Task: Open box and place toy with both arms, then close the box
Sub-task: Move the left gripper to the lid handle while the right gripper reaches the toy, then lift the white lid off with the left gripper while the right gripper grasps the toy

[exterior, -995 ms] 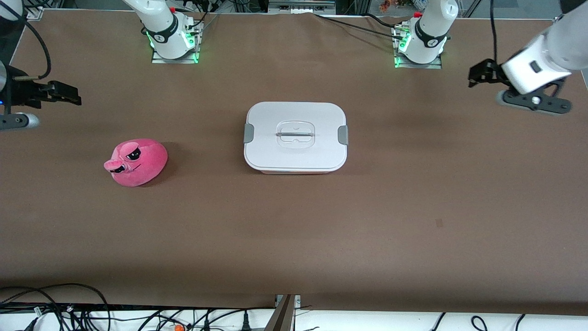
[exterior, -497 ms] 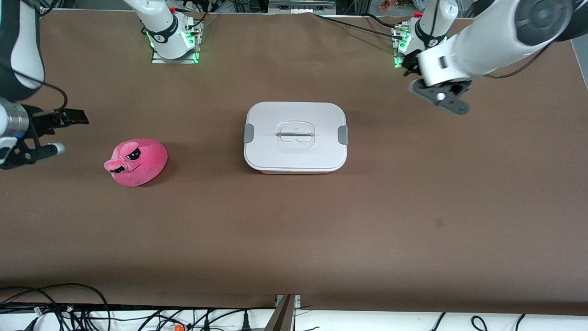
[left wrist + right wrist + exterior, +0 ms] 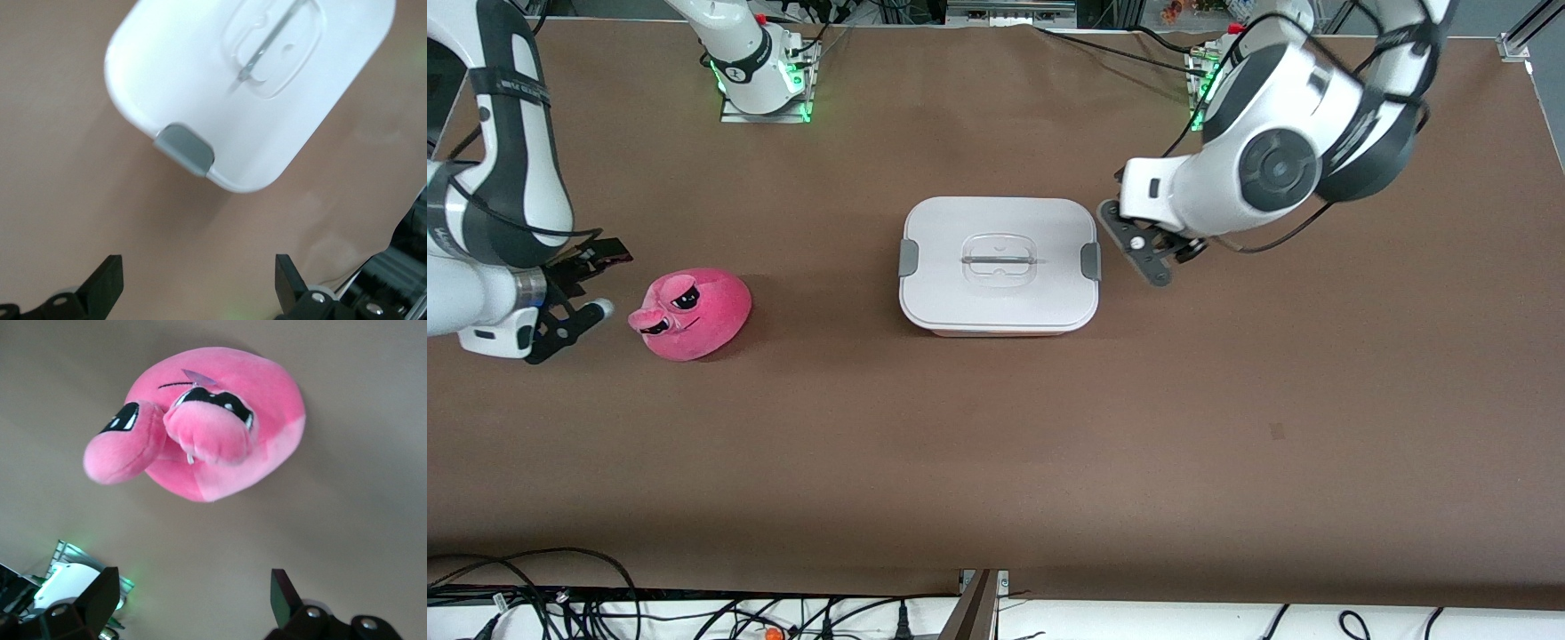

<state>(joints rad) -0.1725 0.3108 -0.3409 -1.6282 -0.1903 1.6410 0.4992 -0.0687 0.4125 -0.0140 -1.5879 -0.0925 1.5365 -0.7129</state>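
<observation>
The box (image 3: 998, 265) is shut, with its white lid on, grey side clips and a clear recessed handle, at the table's middle. The pink plush toy (image 3: 692, 313) lies on the table toward the right arm's end. My left gripper (image 3: 1141, 250) is open and empty, high beside the box's clip at the left arm's end. In the left wrist view the lid (image 3: 200, 73) and the grey clip (image 3: 185, 148) lie ahead of the open left gripper (image 3: 197, 290). My right gripper (image 3: 600, 283) is open and empty beside the toy. The right wrist view shows the toy (image 3: 220, 463) ahead of the open right gripper (image 3: 192, 597).
The two arm bases with green lights (image 3: 763, 84) (image 3: 1232, 89) stand at the table's edge farthest from the front camera. Cables (image 3: 560, 596) hang along the nearest edge. Bare brown tabletop (image 3: 996, 444) lies nearer the camera than the box and toy.
Both arms have swung in from the table's ends. The left gripper has come down beside the box's clip. The right gripper has come down beside the toy. Box and toy have not moved.
</observation>
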